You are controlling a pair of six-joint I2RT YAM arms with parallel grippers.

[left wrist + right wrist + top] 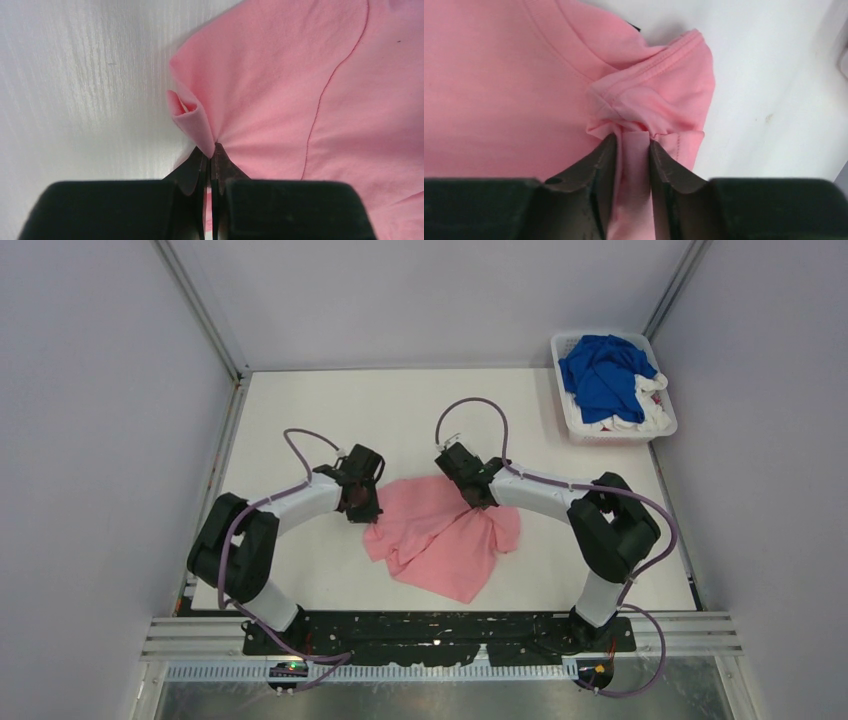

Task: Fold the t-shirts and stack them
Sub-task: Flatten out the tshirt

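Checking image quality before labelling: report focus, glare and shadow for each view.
Top external: sharp, evenly lit, shadows faint. Left wrist: pink shirt sharp, left gripper dark and blurred, table washed out by glare. Right wrist: shirt stitching crisp, right gripper soft-edged up close.

Bench (300, 410): white, matte top.
Lying on it:
1. Pink t-shirt (440, 540), one, rumpled and partly spread, at centre towards the near edge.
2. Basket (615, 437), white slatted plastic, far right corner, well apart from item 1; contains a blue t-shirt (600, 375) over white t-shirts (645, 420).
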